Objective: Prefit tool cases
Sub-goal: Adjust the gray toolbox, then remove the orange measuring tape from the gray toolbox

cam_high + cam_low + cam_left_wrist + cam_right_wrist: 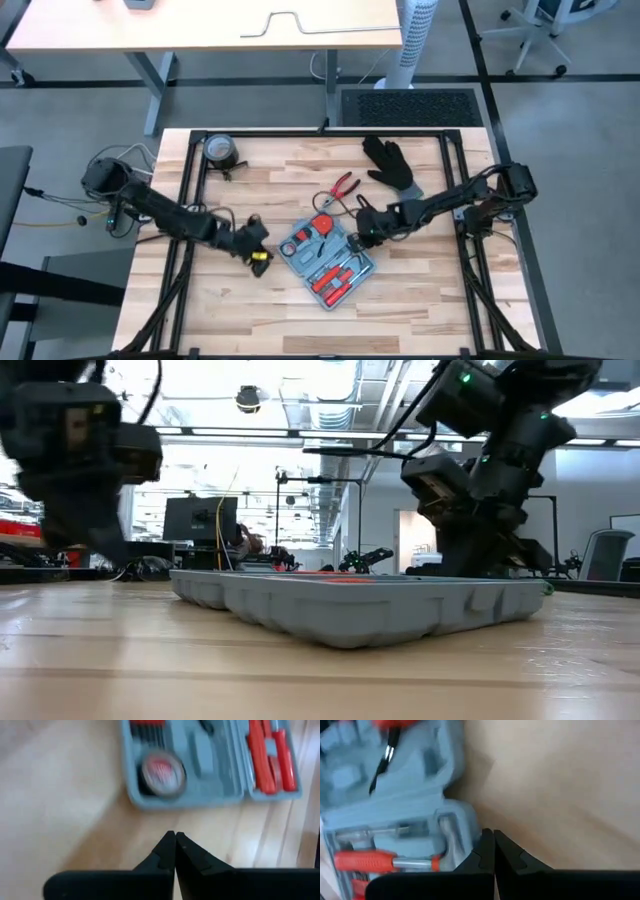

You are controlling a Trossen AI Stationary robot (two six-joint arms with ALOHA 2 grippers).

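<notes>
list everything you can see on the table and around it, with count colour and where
tool case: 1, light blue, open, table centre, red-handled tools inside
pliers: 1, red handles, just beyond the case
glove: 1, black, far right of table
tape roll: 1, dark, far left corner
table: 1, light wood, dark frame
desk: 1, pale wood, behind the table
left pincer: 1, dark, shut, left of case
right pincer: 1, dark, shut, at case's right edge

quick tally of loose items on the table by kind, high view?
Tool case: 1
Black glove: 1
Red-handled pliers: 1
Tape roll: 1
Total: 4
Left claw and right claw flank the case.
</notes>
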